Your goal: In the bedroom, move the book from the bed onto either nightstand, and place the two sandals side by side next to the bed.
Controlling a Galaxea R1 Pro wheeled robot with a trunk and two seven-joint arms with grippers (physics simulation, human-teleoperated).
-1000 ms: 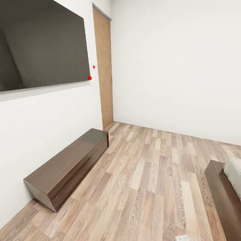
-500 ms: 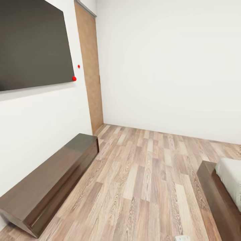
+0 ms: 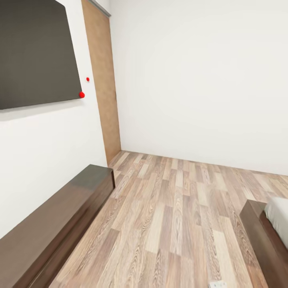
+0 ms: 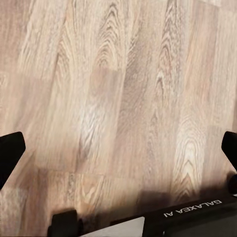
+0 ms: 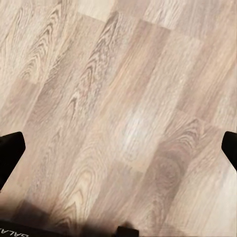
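Across the bedroom, white walls [image 3: 192,80] meet a wood-plank floor [image 3: 176,224] that runs from the far corner toward the camera, and the bed serves as the landmark. One corner of the bed [image 3: 264,236] shows at the lower right of the head view: a dark brown frame with a bit of light-grey mattress [image 3: 280,216] on it, and nothing lies on that visible bit. Well apart from the bed, across the open floor, one long low dark brown cabinet [image 3: 56,228] stands against the left wall; its top is bare, and I cannot tell whether it has drawers. Above that cabinet hangs one large dark flat panel [image 3: 36,56], with two small red dots [image 3: 82,95] on the wall just beside its lower corner. Further from the bed, beyond the cabinet's far end, one brown door [image 3: 102,80] stands in the left wall near the room's corner. One small white object [image 3: 218,284] sits at the bottom edge, too cropped to identify.

Left gripper [image 4: 118,153]: its two black fingertips [image 4: 10,150] stand wide apart over the planks, grasping nothing. Right gripper [image 5: 118,153]: its fingertips [image 5: 10,150] are likewise spread wide, with bare floor between them
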